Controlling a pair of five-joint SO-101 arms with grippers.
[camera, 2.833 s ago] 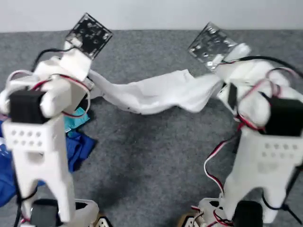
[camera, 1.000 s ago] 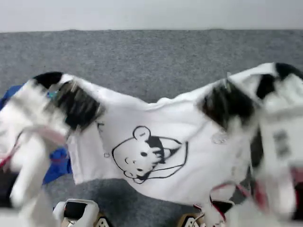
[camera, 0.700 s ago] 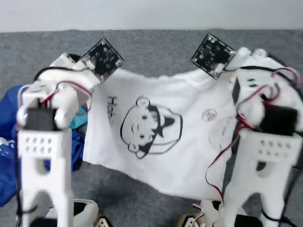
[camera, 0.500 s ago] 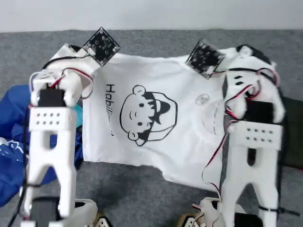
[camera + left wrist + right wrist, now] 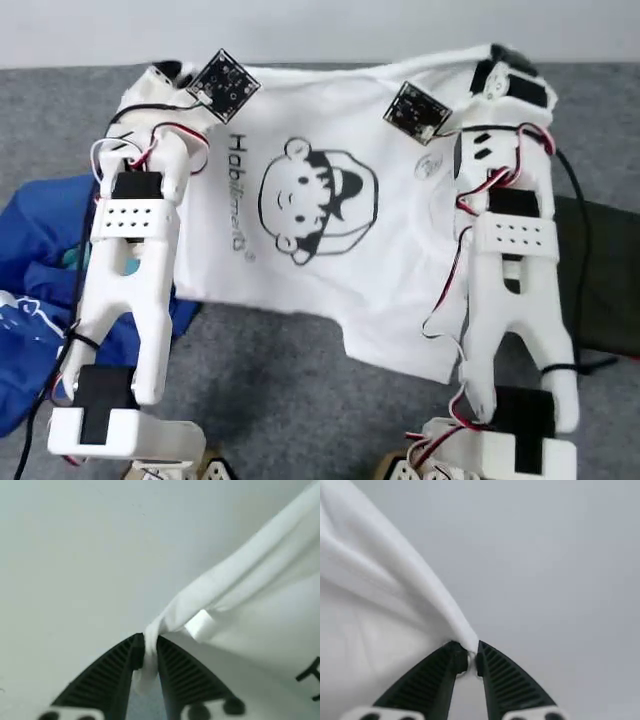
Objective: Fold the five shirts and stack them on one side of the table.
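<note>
A white shirt [image 5: 330, 250] with a cartoon face print lies spread, print up, across the grey table [image 5: 300, 410]. Its far edge is stretched between the two arms. My left gripper [image 5: 162, 72] is at the shirt's far left corner, and in the left wrist view this gripper [image 5: 145, 652] is shut on a bunched fold of the white shirt [image 5: 250, 610]. My right gripper [image 5: 500, 52] is at the far right corner, and in the right wrist view it [image 5: 468, 661] is shut on the shirt's edge [image 5: 385, 590]. Both arms reach far out over the table.
A heap of blue shirts [image 5: 35, 270] lies at the left edge, partly under the left arm. A dark cloth [image 5: 605, 275] lies at the right edge. The pale back wall [image 5: 320, 30] rises just behind the grippers. Bare grey table shows in front of the shirt.
Both arms have stretched away toward the far edge, carrying the white shirt. It went from bunched and hanging between them to spread flat, print up.
</note>
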